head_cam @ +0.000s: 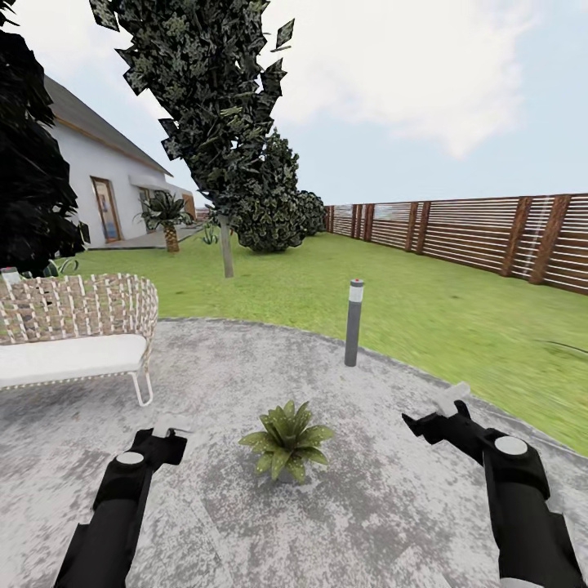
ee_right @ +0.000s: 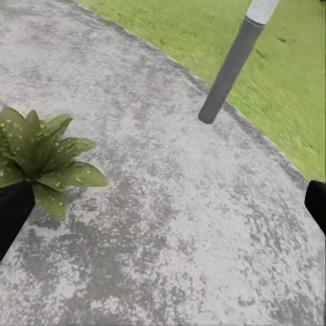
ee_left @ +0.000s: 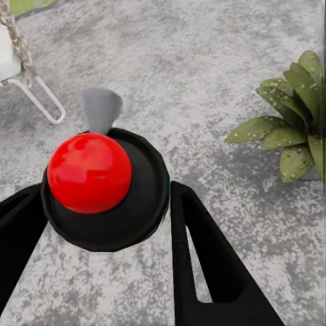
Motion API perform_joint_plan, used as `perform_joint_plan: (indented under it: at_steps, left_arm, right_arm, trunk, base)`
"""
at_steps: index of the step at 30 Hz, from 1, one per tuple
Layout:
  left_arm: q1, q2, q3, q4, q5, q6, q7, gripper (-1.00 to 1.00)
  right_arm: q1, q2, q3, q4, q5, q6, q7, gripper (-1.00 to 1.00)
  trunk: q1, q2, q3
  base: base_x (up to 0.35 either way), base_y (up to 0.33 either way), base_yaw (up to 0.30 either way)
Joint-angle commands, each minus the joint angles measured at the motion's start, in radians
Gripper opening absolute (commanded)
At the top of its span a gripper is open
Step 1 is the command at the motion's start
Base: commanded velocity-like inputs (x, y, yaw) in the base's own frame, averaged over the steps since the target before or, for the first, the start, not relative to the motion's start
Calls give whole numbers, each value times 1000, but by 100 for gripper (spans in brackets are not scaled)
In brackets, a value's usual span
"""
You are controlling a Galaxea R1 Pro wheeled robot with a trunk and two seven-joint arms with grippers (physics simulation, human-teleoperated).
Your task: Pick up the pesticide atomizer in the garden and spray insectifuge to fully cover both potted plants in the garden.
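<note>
Sitting on the patio point(head_cam: 392, 506) between both arms — speckled potted plant point(head_cam: 287, 439); left jaws point(ee_left: 102, 272) clamping the pesticide atomizer point(ee_left: 102, 183), right jaws point(ee_right: 163, 204) wide

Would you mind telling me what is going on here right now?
A two-armed robot stands on a round grey patio in a garden, facing one potted plant. Its left gripper is closed around the pesticide atomizer, seen from above in the left wrist view as a black cap with a red ball. The right gripper is open and empty. Whitish specks of insectifuge already dot the leaves. A grey bollard lamp stands at the patio edge, a wicker bench to the left.
</note>
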Motion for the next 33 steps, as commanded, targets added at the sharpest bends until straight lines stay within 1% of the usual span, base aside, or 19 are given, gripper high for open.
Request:
perform_joint_plan:
  at_steps: [1,2,4,5,6,7,8,9,10,12,15,22,24,25,26,27,28,31,33]
  left_arm:
    - [-8,-1,-14,-2,-12,4,-10,-100]
    - [-19,-1,-48,-2,-11,8,-10,-100]
    - [-28,-1,-83,-2,-10,12,-10,-100]
    - [-31,-1,-96,-2,-10,12,-10,-100]
    - [-32,-1,-104,-3,-10,13,-10,-100]
    - [-30,-1,-109,-3,-10,13,-10,-100]
    - [-29,-1,-111,-4,-10,12,-11,-100]
    - [-28,-1,-114,-9,-10,12,-11,-100]
    - [-27,-1,-116,-16,-10,12,-11,-100]
    - [-26,-1,-126,-30,-10,11,-11,-100]
    - [-24,-1,-135,-43,-10,11,-11,-100]
    - [-23,-1,-135,-46,-11,11,-10,-100]
    - [-23,-1,-134,-46,-11,11,-10,-100]
    - [-23,-1,-134,-46,-12,11,-10,-100]
    - [-23,-1,-133,-46,-12,11,-10,-100]
    - [-23,-1,-132,-46,-12,11,-10,-100]
    - [-23,-1,-132,-46,-12,11,-10,-100]
    - [-23,-1,-132,-46,-12,11,-10,-100]
    - [-22,-1,-132,-46,-12,11,-10,-100]
  right_arm:
    - [-1,2,11,-7,6,6,7,100]
    - [-1,7,21,-12,6,17,7,100]
    - [-1,10,27,-15,3,31,10,100]
    - [-1,11,29,-16,-13,36,12,100]
    - [-1,11,29,-17,-51,39,13,100]
    - [-1,12,28,-18,-113,41,13,100]
    - [-1,12,27,-19,-160,42,13,100]
    - [-1,11,26,-19,-229,43,13,100]
    - [-1,11,25,-19,-264,44,13,100]
    - [-1,11,24,-20,-305,44,12,100]
    - [-1,11,22,-20,-333,44,12,100]
    - [-1,11,8,-20,-337,43,-6,100]
    - [-1,11,0,-20,-338,44,-144,100]
    - [-1,12,2,-20,-340,48,-296,100]
    - [-1,12,6,-19,-341,53,-402,100]
    - [-1,12,22,-20,-341,58,-544,100]
    - [-1,12,42,-19,-342,61,-619,100]
    - [-1,11,124,-20,-341,64,-760,100]
    - [-1,12,147,-20,-342,64,-789,100]
  trunk:
    - [0,-1,-1]
    - [0,-1,-1]
    - [0,-1,-1]
    - [0,-1,-1]
    - [0,-1,-1]
    - [0,-1,-1]
    - [0,-1,-1]
    - [0,-1,-1]
    - [0,-1,-1]
    - [0,-1,-1]
    - [0,-1,-1]
    - [0,-1,-1]
    - [0,-1,-1]
    - [0,-1,-1]
    - [0,-1,-1]
    - [0,-1,-1]
    - [0,-1,-1]
    - [0,-1,-1]
    - [0,-1,-1]
  base:
    - [0,0,0]
    - [0,0,0]
    - [0,0,0]
    - [0,0,0]
    - [0,0,0]
    - [0,0,0]
    - [0,0,0]
    - [0,0,0]
    - [0,0,0]
    - [0,0,0]
    - [0,0,0]
    - [0,0,0]
    - [0,0,0]
    - [0,0,0]
    - [0,0,0]
    - [0,0,0]
    - [0,0,0]
    - [0,0,0]
    - [0,0,0]
